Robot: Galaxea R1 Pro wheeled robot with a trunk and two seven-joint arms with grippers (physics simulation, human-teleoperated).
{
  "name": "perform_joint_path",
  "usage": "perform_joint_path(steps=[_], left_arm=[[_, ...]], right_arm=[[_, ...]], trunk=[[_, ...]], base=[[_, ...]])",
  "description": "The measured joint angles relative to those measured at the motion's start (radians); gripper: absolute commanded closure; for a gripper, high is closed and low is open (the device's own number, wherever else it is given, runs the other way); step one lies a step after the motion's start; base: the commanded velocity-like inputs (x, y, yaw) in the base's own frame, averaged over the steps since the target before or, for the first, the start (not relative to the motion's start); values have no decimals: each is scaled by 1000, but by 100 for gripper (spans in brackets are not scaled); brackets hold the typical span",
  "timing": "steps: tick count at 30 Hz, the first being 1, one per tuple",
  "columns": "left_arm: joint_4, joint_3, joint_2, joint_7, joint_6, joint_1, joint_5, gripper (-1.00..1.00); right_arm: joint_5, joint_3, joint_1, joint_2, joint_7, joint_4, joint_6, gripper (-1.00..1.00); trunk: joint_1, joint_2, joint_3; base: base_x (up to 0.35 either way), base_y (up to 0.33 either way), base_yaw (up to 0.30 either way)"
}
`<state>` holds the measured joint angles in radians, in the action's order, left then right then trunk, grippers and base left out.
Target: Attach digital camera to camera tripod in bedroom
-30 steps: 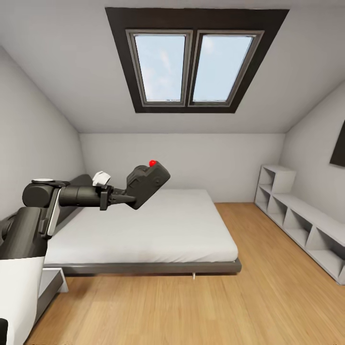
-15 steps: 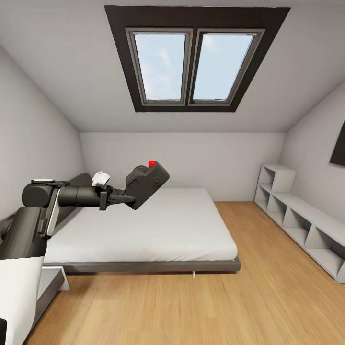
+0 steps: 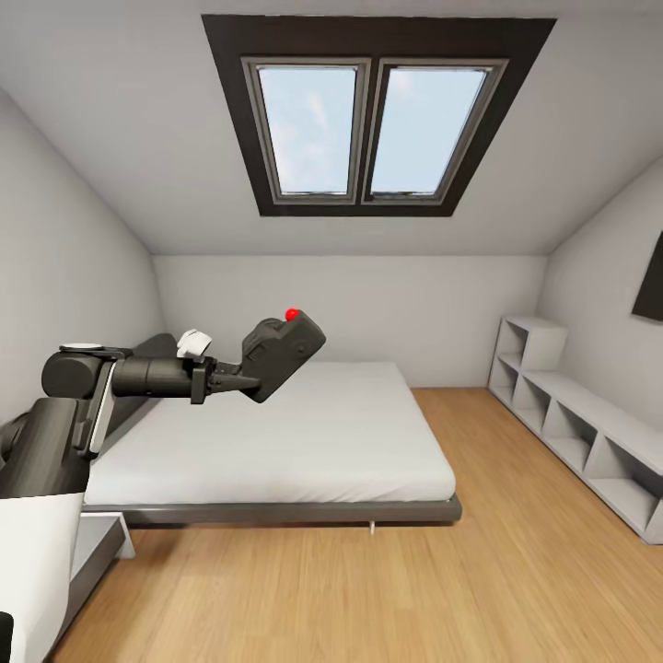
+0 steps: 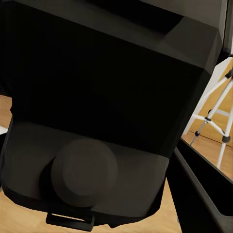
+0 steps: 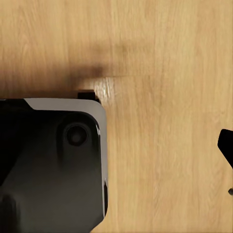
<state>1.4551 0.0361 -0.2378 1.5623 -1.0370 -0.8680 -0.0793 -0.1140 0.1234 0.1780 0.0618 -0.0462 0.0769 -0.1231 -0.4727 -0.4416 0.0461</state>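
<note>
The left claw pinches the small matte-black boxy digital camera; beyond it, seemingly silver-grey tripod legs are cut off.

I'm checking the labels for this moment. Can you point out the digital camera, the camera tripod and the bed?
digital camera (image 3: 281,352): head view, on its black body, held at the left arm's end.
camera tripod (image 4: 219,106): left wrist view, on a silver-grey leg.
bed (image 3: 304,433): head view, on the white mattress top.
</note>
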Motion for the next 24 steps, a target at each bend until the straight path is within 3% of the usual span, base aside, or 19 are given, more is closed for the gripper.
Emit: perform_joint_path(steps=[6,24], left_arm=[[0,0,0,0,0,0,0,100],[0,-1,0,0,0,0,0,100]], right_arm=[[0,0,0,0,0,0,0,-100],[0,0,0,0,0,0,-13,-100]], trunk=[[23,42,19],[23,42,19]], base=[[0,0,0],[0,0,0]])
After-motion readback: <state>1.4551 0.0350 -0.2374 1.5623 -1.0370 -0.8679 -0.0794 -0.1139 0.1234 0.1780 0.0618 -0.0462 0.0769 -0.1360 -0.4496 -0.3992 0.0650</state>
